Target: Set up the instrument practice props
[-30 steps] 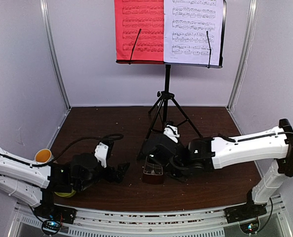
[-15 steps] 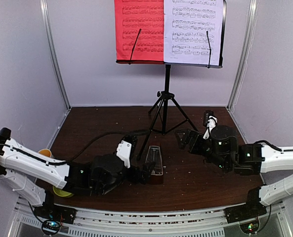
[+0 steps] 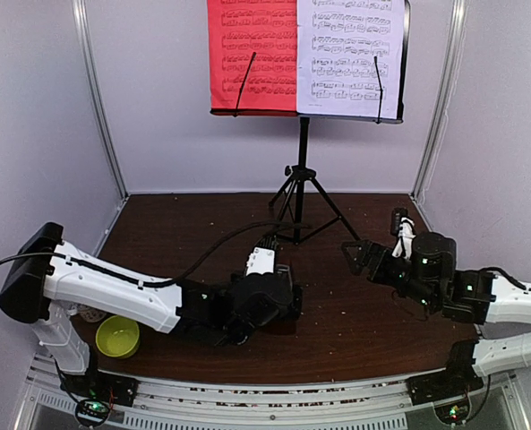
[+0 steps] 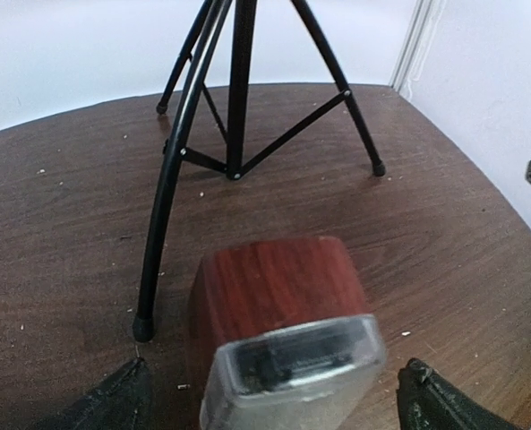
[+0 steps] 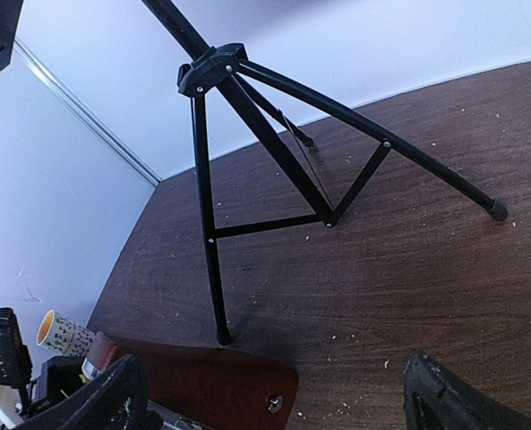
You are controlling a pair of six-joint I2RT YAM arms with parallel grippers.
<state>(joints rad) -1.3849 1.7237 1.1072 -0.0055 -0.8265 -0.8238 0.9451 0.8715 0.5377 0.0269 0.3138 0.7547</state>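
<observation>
The black tripod music stand (image 3: 300, 170) stands at the back centre, with the red sheet (image 3: 252, 54) and the white sheet (image 3: 347, 54) side by side on its desk. The small dark-wood metronome (image 4: 269, 296) with its clear cover stands in front of the tripod's near left foot. It also shows in the right wrist view (image 5: 202, 385). My left gripper (image 3: 287, 291) is open, with its fingers either side of the metronome and a gap on both sides (image 4: 274, 408). In the top view it hides most of the metronome. My right gripper (image 3: 355, 253) is open and empty, right of the tripod (image 5: 278, 399).
A yellow-green bowl (image 3: 117, 336) lies at the front left beside the left arm. A patterned white mug (image 5: 64, 336) stands behind it, mostly hidden in the top view. The tripod legs (image 4: 162, 224) spread close behind the metronome. White walls enclose the dark wooden table (image 3: 372, 313).
My right gripper left the metronome and pulled back to the right. My left arm reached right and forward, and its open fingers now straddle the metronome.
</observation>
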